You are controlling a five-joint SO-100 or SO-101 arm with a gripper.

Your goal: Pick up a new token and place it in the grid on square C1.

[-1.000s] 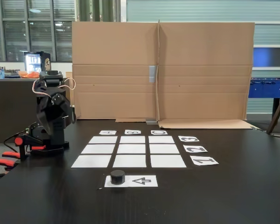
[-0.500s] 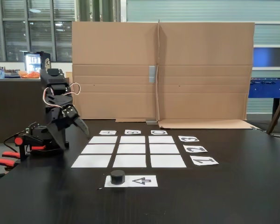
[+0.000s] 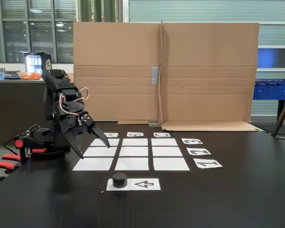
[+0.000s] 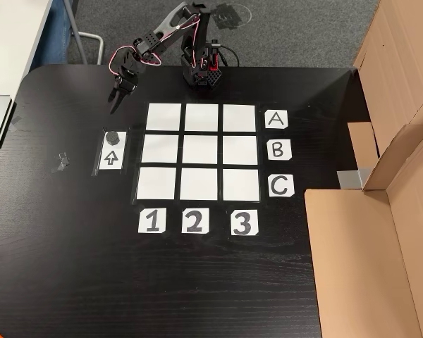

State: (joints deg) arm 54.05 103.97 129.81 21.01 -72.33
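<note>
Token point(image 3: 119, 179): on the arrow strip point(image 3: 143, 184), beside the grid point(image 4: 197, 151), apart from the fingers.
Gripper point(image 3: 94, 147): fingers spread, empty, raised over the table point(image 3: 237, 199) near the grid's corner.
Square C1 point(image 4: 156, 183): bare.

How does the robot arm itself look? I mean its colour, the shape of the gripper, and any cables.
The arm is black plastic in blocky segments. Its gripper has two long, pointed black fingers. Looped red and white cables run along the upper segments. The black base carries red parts.
</note>
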